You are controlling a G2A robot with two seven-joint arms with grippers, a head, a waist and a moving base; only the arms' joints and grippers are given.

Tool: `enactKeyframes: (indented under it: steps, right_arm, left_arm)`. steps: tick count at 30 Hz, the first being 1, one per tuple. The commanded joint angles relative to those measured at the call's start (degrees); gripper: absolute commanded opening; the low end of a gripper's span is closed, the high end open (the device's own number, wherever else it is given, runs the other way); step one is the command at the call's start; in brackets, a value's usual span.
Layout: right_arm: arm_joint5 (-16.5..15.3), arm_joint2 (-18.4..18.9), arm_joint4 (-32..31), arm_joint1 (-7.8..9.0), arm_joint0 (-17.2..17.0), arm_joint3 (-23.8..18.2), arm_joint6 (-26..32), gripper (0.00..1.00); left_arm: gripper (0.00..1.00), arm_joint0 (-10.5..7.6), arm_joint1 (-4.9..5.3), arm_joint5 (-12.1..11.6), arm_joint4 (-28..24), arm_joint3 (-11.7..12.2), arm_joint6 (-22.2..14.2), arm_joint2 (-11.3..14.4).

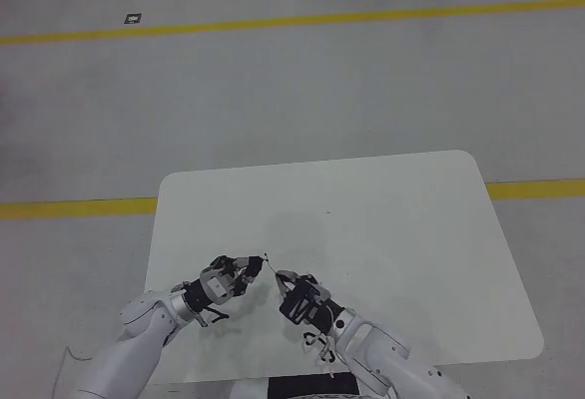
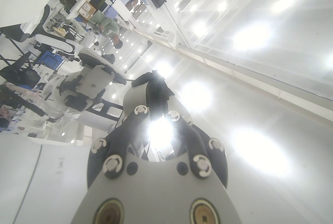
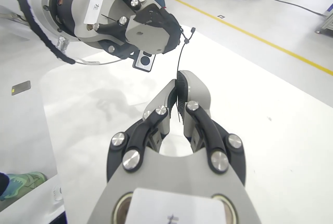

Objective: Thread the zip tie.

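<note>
The right pincer (image 3: 178, 83) is closed tight, its pads clamped on the black zip tie (image 3: 179, 61), whose strap runs up from between them. The strap's upper end, with its small head, reaches the black-padded tips of the left pincer (image 3: 174, 28), which are pressed together and appear to pinch it there. Both pincers hang close together, tip toward tip, above the near part of the white bench (image 1: 392, 219). Beyond the bench, yellow lines (image 1: 273, 20) cross the grey floor.

Thin black zip tie (image 3: 180, 56), strap pinched by right hand (image 3: 177, 80), head at left hand (image 3: 174, 32).
</note>
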Motion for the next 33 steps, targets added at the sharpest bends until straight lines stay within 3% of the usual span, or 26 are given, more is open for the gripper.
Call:
enactKeyframes:
  steps: [1, 13, 26, 33]
  right_arm:
    - [-0.63, 0.13, -0.04, 0.21, 0.12, -0.07, 0.44, 0.0]
    - [-2.02, -3.19, -0.04, 2.8, 3.85, 0.4, 1.34, 0.0]
    - [0.67, -7.1, -0.04, 5.87, 6.37, 0.38, 0.42, 0.0]
    - [1.66, -7.97, -0.04, 6.74, 6.65, 0.34, 0.48, 0.0]
  left_arm:
    - [0.0, 0.0, 0.0, 0.0, 0.0, 0.0, 0.0, 0.0]
    - [0.0, 0.0, 0.0, 0.0, 0.0, 0.0, 0.0, 0.0]
    - [0.0, 0.0, 0.0, 0.0, 0.0, 0.0, 0.0, 0.0]
    - [0.0, 0.0, 0.0, 0.0, 0.0, 0.0, 0.0, 0.0]
